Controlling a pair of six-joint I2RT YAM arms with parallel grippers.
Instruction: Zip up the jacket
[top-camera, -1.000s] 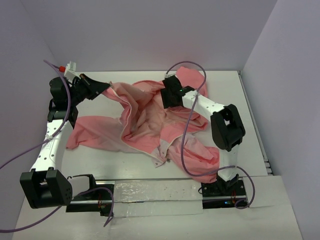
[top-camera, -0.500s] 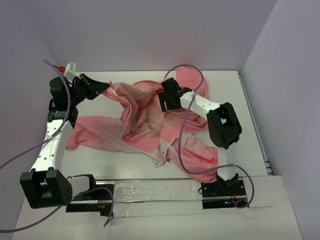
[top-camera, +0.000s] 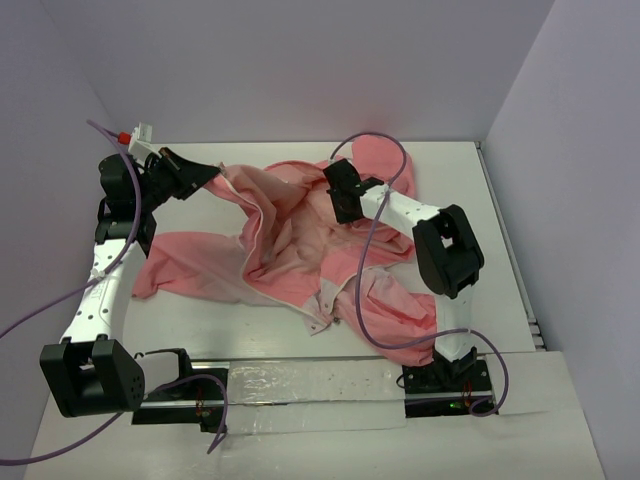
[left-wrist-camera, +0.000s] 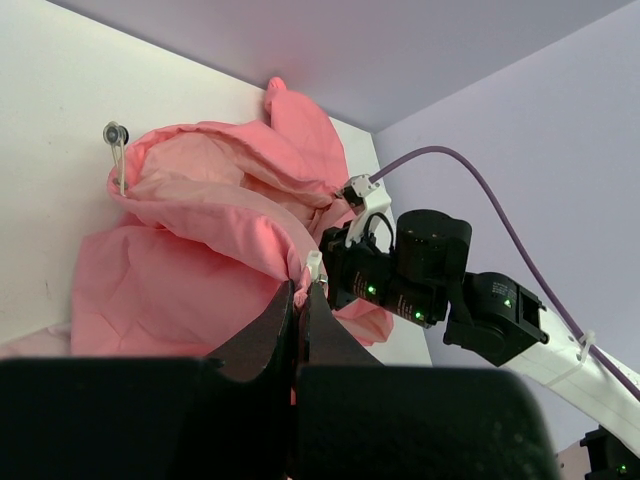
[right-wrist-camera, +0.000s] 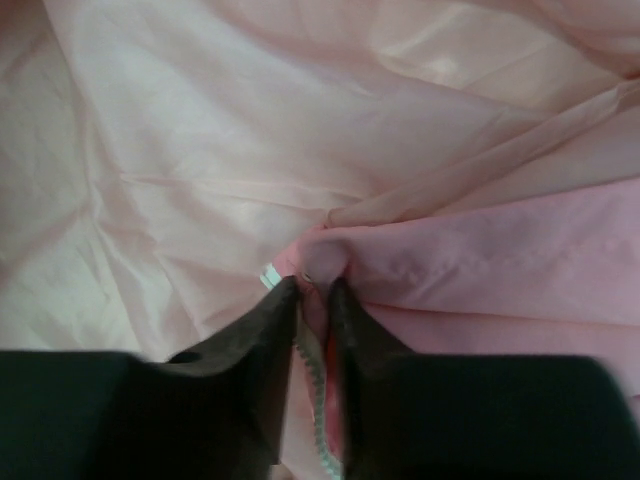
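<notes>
The salmon-pink jacket (top-camera: 290, 250) lies crumpled and open across the table, paler lining up. My left gripper (top-camera: 216, 171) holds one front edge lifted at the back left. In the left wrist view its fingers (left-wrist-camera: 275, 320) are shut on that fabric edge, beside a small white zipper end (left-wrist-camera: 313, 267). My right gripper (top-camera: 343, 208) pinches the middle of the jacket. In the right wrist view it (right-wrist-camera: 315, 290) is shut on a pinched fold of the pink edge (right-wrist-camera: 470, 270), with light zipper teeth (right-wrist-camera: 318, 400) running between the fingers.
White walls close in the table at the back and both sides. A small red-and-white fitting (top-camera: 135, 133) sits in the back left corner. Purple cables (top-camera: 375, 300) loop over the right arm and the jacket. A grey cord stopper (left-wrist-camera: 115, 134) hangs at the hood.
My right gripper has closed onto the jacket's zipper edge after standing open over it, and its wrist shifted slightly. The left arm and its hold have not moved.
</notes>
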